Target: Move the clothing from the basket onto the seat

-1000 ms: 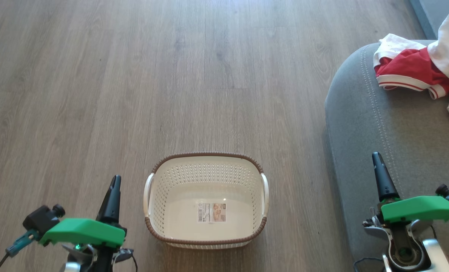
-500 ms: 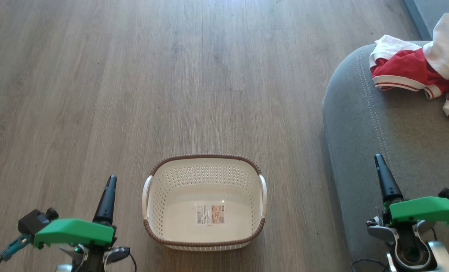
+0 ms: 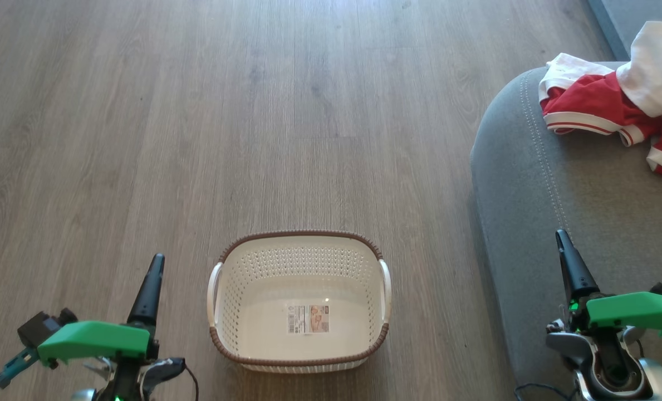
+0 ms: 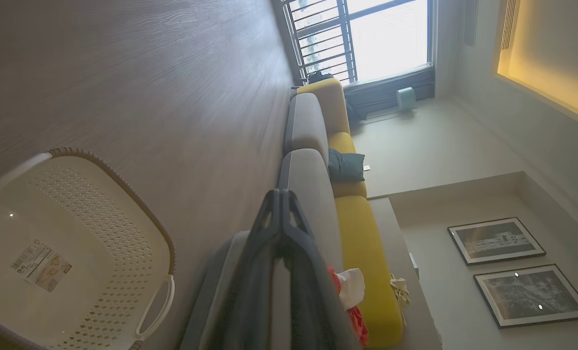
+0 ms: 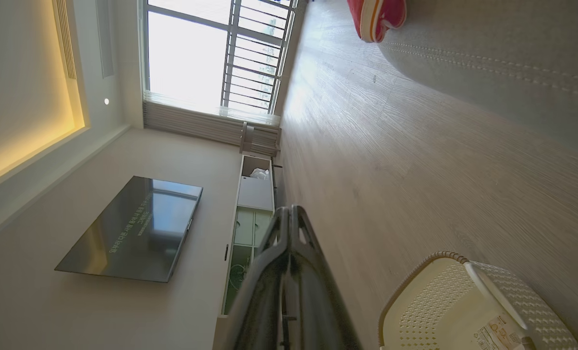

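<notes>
Your left gripper (image 3: 156, 260) and right gripper (image 3: 562, 238) both have their fingers pressed together and hold nothing, one on each side of the basket (image 3: 300, 234), which stands on the wooden floor (image 3: 253, 111) with nothing in it but its label. The clothing (image 3: 587, 103) lies heaped on the seat (image 3: 587, 184), close to the rounded corner, and part of it runs out of the head view, so you cannot tell how securely that end rests. The main risk is that heap: a sweep of your right arm across the cushion could catch a white band and drag a garment over the curved edge to the floor. The basket looks light now that it is empty, so a knock from either gripper would probably slide or tip it. Another reach inside would, by my reading, only close on the rim or the sticker. As for writing, the paper label (image 3: 308, 319) shows a barcode and a small printed picture, but its text is too small to read. In the right wrist view a wall-mounted screen (image 5: 133, 228) carries a line of characters, turned sideways and also not legible.
</notes>
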You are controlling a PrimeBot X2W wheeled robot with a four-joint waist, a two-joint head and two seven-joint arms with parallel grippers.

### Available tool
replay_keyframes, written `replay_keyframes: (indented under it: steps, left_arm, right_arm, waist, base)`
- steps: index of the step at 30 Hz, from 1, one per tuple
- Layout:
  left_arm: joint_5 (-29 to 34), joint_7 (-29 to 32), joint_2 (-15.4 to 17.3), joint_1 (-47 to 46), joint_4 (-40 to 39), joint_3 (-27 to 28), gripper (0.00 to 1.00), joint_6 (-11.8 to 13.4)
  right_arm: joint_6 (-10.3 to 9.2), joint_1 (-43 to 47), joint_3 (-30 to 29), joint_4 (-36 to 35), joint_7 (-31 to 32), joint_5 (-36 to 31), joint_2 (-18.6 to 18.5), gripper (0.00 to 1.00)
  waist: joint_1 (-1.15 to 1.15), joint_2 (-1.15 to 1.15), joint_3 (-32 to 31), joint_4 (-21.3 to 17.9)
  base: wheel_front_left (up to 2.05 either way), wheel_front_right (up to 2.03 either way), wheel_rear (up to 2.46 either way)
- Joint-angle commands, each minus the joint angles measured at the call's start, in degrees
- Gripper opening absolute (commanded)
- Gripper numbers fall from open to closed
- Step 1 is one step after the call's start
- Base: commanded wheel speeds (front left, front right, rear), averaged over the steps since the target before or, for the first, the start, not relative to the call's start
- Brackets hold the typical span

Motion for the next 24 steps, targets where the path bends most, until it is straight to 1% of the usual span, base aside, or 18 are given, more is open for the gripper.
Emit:
replay_keyframes:
  steps: [1, 22, 24]
  left_arm:
    - [-1.49, 0.33, 0.72, -3.03, -1.37, 1.95, 0.0, -0.53]
    - [-14.53, 3.97, 0.62, -3.61, -0.11, 4.71, 0.0, -2.15]
    - [-14.81, 4.09, 0.6, -3.62, -0.08, 4.81, 0.0, -2.19]
  right_arm:
    - [0.0, -2.06, 0.44, -1.78, 0.58, 1.26, 0.01, 0.0]
    - [0.0, -2.11, -1.5, -1.12, 4.19, 11.12, 0.36, 0.0]
    - [0.0, -2.11, -1.57, -1.1, 4.29, 11.34, 0.38, 0.0]
  waist:
    - [0.0, 0.0, -0.04, -0.04]
    - [0.0, 0.0, -0.78, -0.85]
    - [0.0, 0.0, -0.79, -0.87]
  base:
    - [0.0, 0.0, 0.0]
    - [0.0, 0.0, 0.0]
    - [0.0, 0.0, 0.0]
